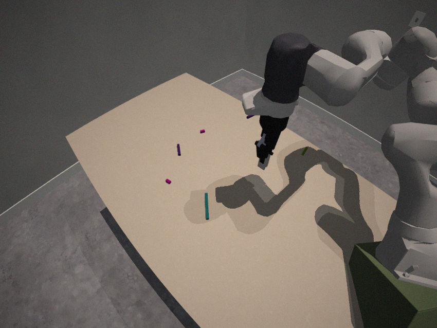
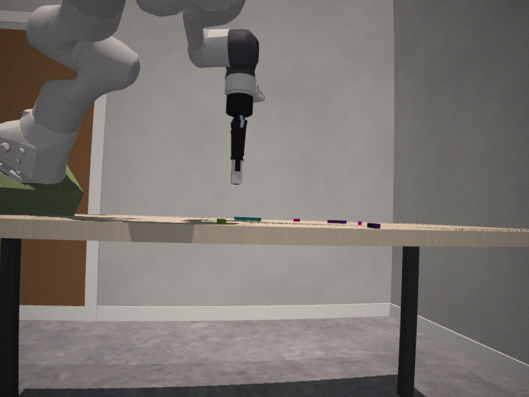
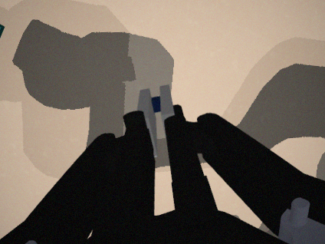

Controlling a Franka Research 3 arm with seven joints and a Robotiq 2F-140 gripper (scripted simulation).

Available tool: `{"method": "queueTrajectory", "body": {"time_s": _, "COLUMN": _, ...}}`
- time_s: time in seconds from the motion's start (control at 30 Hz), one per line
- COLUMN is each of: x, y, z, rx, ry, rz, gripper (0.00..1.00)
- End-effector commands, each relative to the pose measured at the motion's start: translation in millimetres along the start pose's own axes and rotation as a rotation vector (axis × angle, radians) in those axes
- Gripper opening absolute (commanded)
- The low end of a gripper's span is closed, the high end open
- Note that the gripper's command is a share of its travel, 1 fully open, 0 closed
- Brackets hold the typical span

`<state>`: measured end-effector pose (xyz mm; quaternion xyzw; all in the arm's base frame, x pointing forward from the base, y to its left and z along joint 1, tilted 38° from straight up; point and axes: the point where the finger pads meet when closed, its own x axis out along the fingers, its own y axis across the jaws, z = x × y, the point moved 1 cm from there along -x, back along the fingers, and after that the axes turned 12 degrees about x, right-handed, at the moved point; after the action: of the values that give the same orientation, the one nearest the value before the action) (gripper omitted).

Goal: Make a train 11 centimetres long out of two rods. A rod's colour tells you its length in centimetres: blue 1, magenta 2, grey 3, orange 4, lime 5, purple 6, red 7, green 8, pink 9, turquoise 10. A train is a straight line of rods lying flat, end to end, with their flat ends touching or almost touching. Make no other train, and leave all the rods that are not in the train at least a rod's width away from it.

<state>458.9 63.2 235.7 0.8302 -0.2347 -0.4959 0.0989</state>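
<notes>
With one blue rod (image 3: 156, 104) gripped in nearly closed fingers, two magenta, two purple rods below.

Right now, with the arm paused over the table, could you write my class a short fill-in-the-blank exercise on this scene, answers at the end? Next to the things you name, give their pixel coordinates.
1. The gripper (image 1: 263, 165) (image 2: 236, 183) (image 3: 157, 102) is holding a small rod coloured ____.
2. The longest rod on the table (image 1: 247, 275) (image 2: 277, 234) (image 3: 230, 23) is coloured ____.
3. The number of magenta rods (image 1: 202, 131) (image 2: 296, 219) on the table is ____.
4. In the top view, the lime rod (image 1: 304, 150) (image 2: 221, 221) lies in the arm's (image 1: 289, 70) (image 2: 243, 46) ____.

Missing words: blue; turquoise; two; shadow.
</notes>
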Motion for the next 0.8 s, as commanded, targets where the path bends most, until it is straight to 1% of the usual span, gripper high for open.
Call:
{"method": "queueTrajectory", "body": {"time_s": 0.0, "x": -0.4, "y": -6.9, "z": 0.2, "rx": -0.167, "ry": -0.002, "rz": 0.001, "gripper": 0.12}}
{"method": "queueTrajectory", "body": {"time_s": 0.37, "x": -1.6, "y": -30.8, "z": 6.5, "rx": -0.380, "ry": 0.001, "rz": -0.001, "gripper": 0.12}}
{"method": "queueTrajectory", "body": {"time_s": 0.43, "x": -1.6, "y": -30.8, "z": 6.5, "rx": -0.380, "ry": 0.001, "rz": -0.001, "gripper": 0.12}}
{"method": "queueTrajectory", "body": {"time_s": 0.47, "x": -1.9, "y": -36.6, "z": 8.3, "rx": -0.432, "ry": 0.002, "rz": -0.002, "gripper": 0.12}}
{"method": "queueTrajectory", "body": {"time_s": 0.77, "x": -2.9, "y": -56.1, "z": 15.0, "rx": -0.605, "ry": 0.005, "rz": -0.003, "gripper": 0.12}}
